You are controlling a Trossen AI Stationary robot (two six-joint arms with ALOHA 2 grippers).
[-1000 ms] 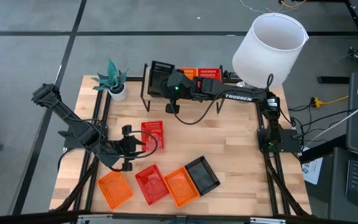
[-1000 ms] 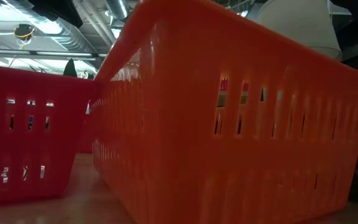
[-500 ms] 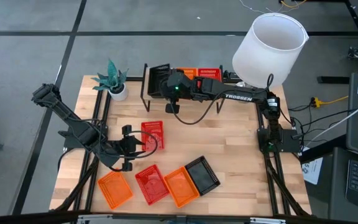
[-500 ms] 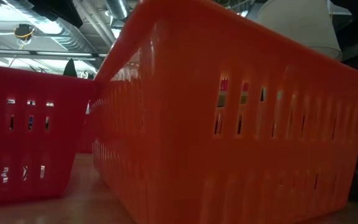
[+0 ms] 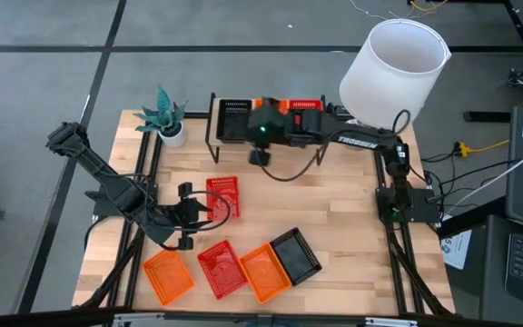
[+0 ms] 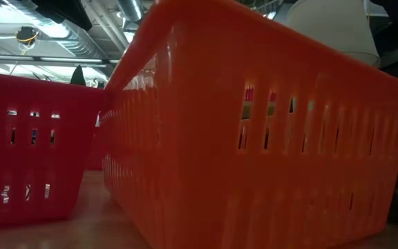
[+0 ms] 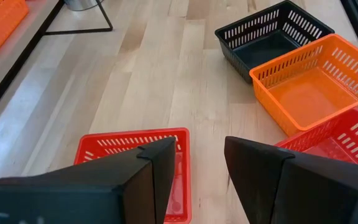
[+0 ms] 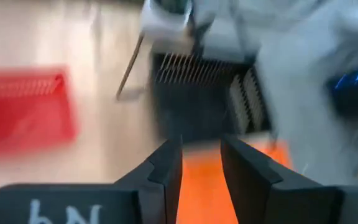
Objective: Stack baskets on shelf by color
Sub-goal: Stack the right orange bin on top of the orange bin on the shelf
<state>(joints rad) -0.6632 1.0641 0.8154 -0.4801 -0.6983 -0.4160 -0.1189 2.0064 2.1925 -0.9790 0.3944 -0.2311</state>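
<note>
Left gripper point(image 5: 192, 216) hangs well above the table point(image 5: 334, 227), well in front of the shelf point(image 5: 271, 118), its fingers point(image 7: 142, 180) spread with a clear gap between them and nothing held; a lone red basket point(image 5: 222, 196) lies below and ahead of them, its near half hidden behind the fingers in the left wrist view. Farther from the shelf, along the table's front edge, four baskets lie in a row: orange point(image 5: 167, 275), red point(image 5: 222, 269), orange point(image 5: 263, 271), black point(image 5: 295, 254); all are small, rectangular and slotted along the sides. The low view is filled by an orange basket wall point(image 6: 254, 138) and a red one point(image 6: 26, 145) beside it, so little else can be made out there. On the shelf a black basket point(image 5: 234, 120) stands at the left end; the orange one point(image 5: 273, 105) beside it is mostly covered by the right arm; a red basket point(image 5: 305, 106) shows at the right end. Right gripper point(image 8: 201, 165) hangs over the shelf's middle, fingers parted and empty; its own view is heavily blurred.
</note>
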